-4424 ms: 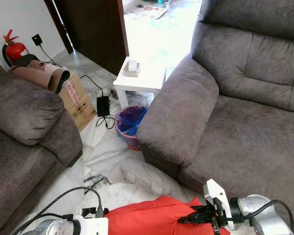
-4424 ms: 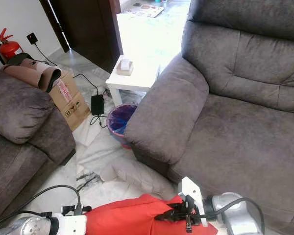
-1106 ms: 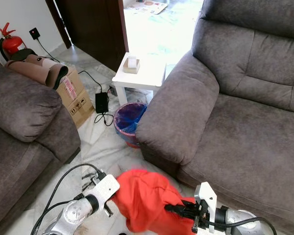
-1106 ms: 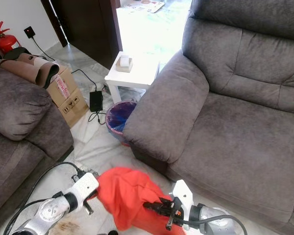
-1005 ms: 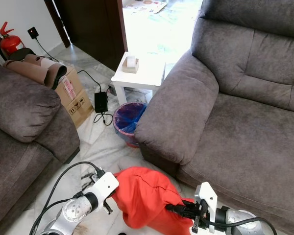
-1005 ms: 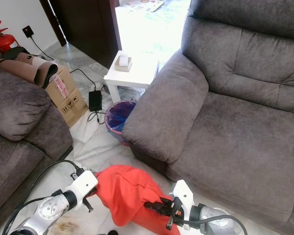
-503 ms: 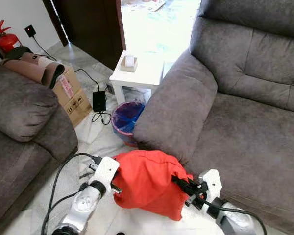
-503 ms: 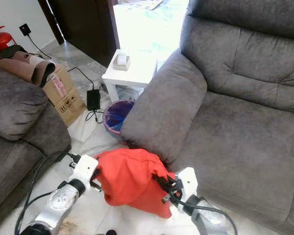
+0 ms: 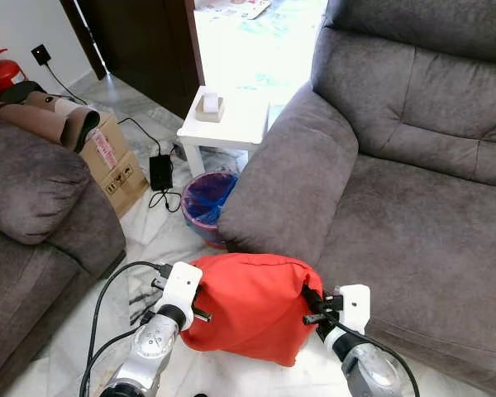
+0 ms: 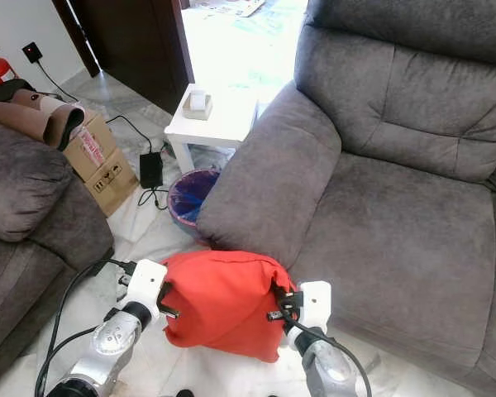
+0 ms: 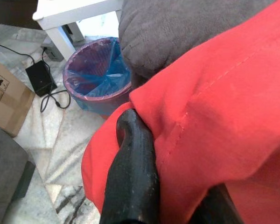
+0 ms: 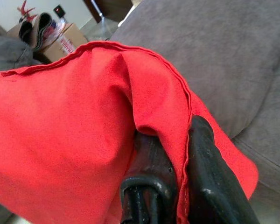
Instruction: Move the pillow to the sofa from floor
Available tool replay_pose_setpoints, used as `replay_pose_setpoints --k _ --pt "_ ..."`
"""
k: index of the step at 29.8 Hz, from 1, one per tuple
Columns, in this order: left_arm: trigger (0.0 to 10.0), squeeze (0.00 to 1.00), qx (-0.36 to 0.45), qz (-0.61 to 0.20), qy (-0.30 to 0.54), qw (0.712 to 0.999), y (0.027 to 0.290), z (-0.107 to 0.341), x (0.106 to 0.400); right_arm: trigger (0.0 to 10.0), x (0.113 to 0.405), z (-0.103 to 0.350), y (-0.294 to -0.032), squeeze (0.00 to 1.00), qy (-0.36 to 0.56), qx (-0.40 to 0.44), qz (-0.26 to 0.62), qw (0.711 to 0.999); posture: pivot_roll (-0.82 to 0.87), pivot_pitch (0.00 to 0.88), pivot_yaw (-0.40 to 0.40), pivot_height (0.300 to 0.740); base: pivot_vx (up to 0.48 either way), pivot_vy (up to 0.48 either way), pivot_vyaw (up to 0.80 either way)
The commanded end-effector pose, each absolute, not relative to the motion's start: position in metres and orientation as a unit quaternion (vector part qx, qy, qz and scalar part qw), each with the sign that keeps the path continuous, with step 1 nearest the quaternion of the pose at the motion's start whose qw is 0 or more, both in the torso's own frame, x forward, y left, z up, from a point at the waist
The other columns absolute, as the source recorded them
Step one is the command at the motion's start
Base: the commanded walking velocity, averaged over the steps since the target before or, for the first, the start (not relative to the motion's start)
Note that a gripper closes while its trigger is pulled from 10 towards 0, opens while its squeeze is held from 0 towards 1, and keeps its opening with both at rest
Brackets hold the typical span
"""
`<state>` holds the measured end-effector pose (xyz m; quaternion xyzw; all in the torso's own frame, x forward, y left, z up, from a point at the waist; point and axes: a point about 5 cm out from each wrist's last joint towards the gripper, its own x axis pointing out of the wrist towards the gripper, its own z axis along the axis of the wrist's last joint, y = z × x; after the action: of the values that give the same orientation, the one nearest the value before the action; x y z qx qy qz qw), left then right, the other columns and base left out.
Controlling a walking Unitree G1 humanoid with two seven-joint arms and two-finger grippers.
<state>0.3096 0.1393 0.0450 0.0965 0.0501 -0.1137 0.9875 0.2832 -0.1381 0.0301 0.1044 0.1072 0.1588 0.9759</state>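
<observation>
1. The pillow (image 9: pixel 248 304) is bright red cloth, plump and creased, with a stitched seam, held off the floor (image 9: pixel 161 236) just before the grey sofa (image 9: pixel 413 223) armrest.
2. The cardboard box (image 9: pixel 114 161), far left, bears handling symbols; no words readable.
3. The left gripper (image 9: pixel 197 308) pinches the pillow's left edge; the right gripper (image 9: pixel 307 308) pinches its right corner, both forearms reaching forward.

Left gripper (image 9: pixel 200 313) and right gripper (image 9: pixel 307 308), both clamped, raised forward.
</observation>
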Motion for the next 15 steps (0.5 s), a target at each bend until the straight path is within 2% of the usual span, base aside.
replay_pose_setpoints --k 1,13,15 --pt "10.0 0.00 0.083 -0.100 0.009 0.992 0.1410 0.0608 0.3155 10.0 0.2816 0.0293 -0.1362 0.00 0.100 0.111 0.158 0.976 0.02 0.235 0.065 0.740 0.000 0.000 -0.79" --pt "10.0 0.00 0.104 -0.089 -0.012 0.990 0.1489 0.0684 0.3188 10.0 0.2835 0.0286 -0.1385 0.00 0.102 0.103 0.142 0.979 0.02 0.210 0.066 0.740 0.000 0.000 -0.78" --pt "10.0 0.00 0.115 -0.093 -0.015 0.989 0.1478 0.0689 0.3186 10.0 0.2841 0.0295 -0.1380 0.00 0.100 0.101 0.145 0.979 0.02 0.202 0.063 0.740 0.000 -0.382 -0.78"
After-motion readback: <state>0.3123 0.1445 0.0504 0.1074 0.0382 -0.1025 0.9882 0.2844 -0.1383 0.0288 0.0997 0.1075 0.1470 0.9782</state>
